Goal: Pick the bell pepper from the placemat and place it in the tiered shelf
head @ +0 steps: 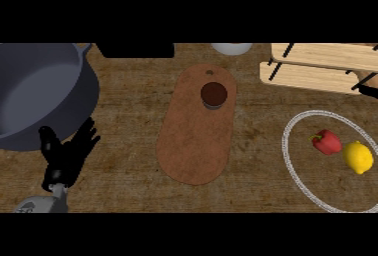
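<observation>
Head view: left hand [68, 155] rests, fingers spread; bell pepper [326, 142] on placemat [294, 165] far at 3 o'clock; right hand unseen.

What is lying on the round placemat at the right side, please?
On the placemat lie a red bell pepper and, beside it, a yellow lemon, apparently touching. The placemat's right edge is cut off by the view, so anything there cannot be seen.

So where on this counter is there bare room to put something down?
Bare counter lies between the cutting board and the placemat, and between the left hand and the board. The far edge is crowded: pot, shelf. The placemat holds the pepper and lemon.
</observation>
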